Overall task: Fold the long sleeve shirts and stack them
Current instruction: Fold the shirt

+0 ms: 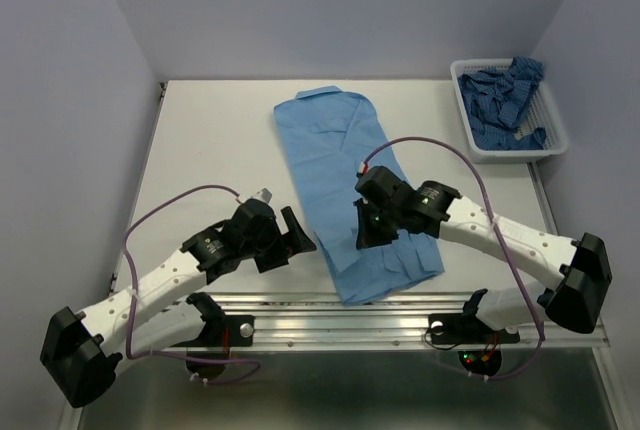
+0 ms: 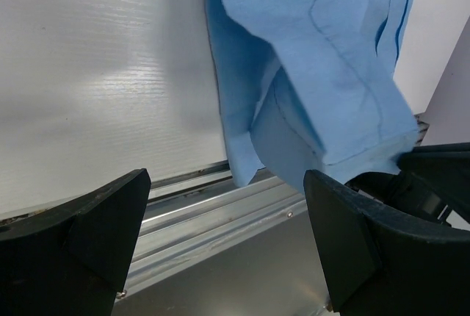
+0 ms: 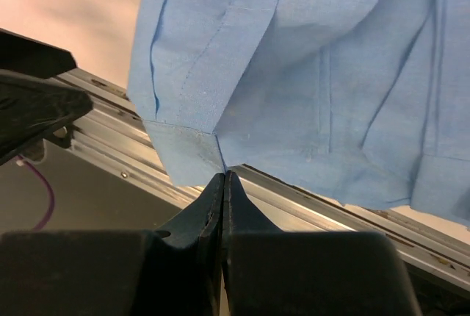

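Observation:
A plain light sky-blue long sleeve shirt (image 1: 338, 150) lies lengthwise down the middle of the table, collar at the far end, its near hem reaching the metal rail. My right gripper (image 1: 364, 227) is shut, its tips pinching a fold of this shirt (image 3: 308, 73) near the lower hem. To the left of the hem, my left gripper (image 1: 291, 237) hangs wide open above the table edge with nothing between its fingers; the shirt (image 2: 316, 51) shows just beyond them. A darker patterned blue shirt (image 1: 503, 95) lies crumpled in the basket.
A white mesh basket (image 1: 551, 120) stands at the far right corner of the table. A metal rail (image 1: 300, 307) runs along the near table edge. Walls close in the left, back and right sides.

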{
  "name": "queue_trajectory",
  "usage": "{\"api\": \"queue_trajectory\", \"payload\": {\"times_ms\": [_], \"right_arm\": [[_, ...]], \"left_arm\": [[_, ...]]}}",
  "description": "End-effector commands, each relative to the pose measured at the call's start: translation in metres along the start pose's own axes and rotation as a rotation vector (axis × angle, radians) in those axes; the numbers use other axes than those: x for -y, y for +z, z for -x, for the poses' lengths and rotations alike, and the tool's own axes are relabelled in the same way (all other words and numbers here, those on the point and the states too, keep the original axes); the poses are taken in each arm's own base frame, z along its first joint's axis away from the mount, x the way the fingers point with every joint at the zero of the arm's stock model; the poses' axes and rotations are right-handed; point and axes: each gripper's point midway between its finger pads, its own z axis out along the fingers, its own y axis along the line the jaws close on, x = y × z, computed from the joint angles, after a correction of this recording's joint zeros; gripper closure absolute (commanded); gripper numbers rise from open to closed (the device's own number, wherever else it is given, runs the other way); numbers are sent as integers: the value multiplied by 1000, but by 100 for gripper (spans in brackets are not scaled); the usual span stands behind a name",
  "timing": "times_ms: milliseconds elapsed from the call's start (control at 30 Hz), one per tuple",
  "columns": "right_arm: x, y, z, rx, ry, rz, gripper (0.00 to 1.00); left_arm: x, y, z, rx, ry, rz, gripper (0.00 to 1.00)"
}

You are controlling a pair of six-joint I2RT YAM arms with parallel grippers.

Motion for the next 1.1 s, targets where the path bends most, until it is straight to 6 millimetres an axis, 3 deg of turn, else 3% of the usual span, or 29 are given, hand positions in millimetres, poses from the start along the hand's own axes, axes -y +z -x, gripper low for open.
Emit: {"api": "queue_trajectory", "payload": {"times_ms": [0,167,300,400,467,500,533,567,600,633,733,767,800,967,1067], "right_arm": [[27,-24,-5,9,4,-144,99],[55,-3,-52,-126,59,-196,99],[75,5,-67,-166,59,-268,99],[68,14,-58,-130,49,-233,99],[73,18,-51,-118,34,-284,99],[86,8,-52,-134,16,-363,99],[81,-6,-28,-60,-6,-392,99],[78,-17,-17,-32,-32,-399,99],[73,-29,-5,0,-47,-399,99],[54,-52,18,63,-57,-360,99],[30,-87,54,135,-101,-345,99],[37,-89,51,124,-106,-374,99],[29,-98,62,144,-116,-369,99],[17,-111,66,138,-151,-322,99],[26,-97,45,53,-153,-330,99]], "left_arm": [[10,0,4,13,17,-38,1],[12,4,4,-7,32,-28,1],[14,9,2,-22,42,-31,1],[19,14,1,-44,52,-45,1],[22,17,2,-46,64,-48,1],[25,19,5,-42,71,-48,1],[27,21,6,-41,76,-52,1],[32,22,8,-35,85,-67,1],[37,23,9,-41,92,-84,1],[48,24,13,-28,103,-122,1],[68,25,22,-15,141,-162,1],[69,25,23,-13,142,-166,1],[74,25,25,-8,147,-173,1],[82,22,28,1,171,-197,1],[78,21,26,-4,168,-187,1]]}}
